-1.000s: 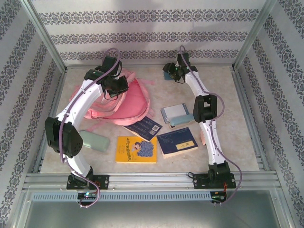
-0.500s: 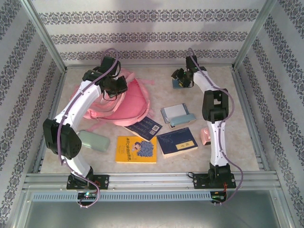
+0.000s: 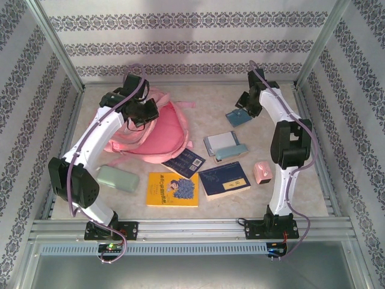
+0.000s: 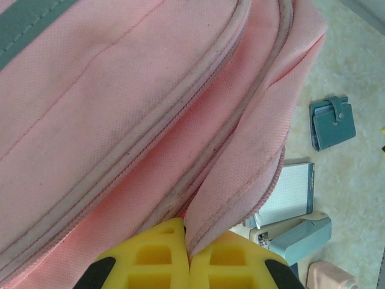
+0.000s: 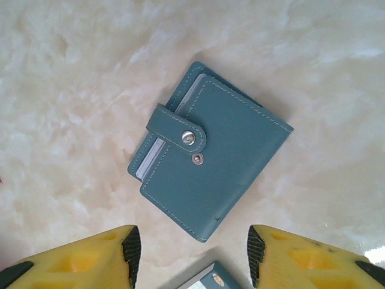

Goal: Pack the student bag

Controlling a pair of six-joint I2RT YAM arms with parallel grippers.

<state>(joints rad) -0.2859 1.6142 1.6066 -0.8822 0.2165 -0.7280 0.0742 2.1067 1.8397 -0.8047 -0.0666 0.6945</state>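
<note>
Now we see, on the marbled tabletop (image 3: 210,96), left claw (image 4: 187,233) clamped on the student bag (image 4: 120,120), right claw (image 5: 192,244) apart.

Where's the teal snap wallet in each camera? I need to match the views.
Top external: teal snap wallet right of centre, towards the far side of the table.
Left wrist: right edge, upper half.
Right wrist: centre of the picture, lying flat, snap up.
Shared landmark: the grey notebook lies next to it in the top external and left wrist views.
</note>
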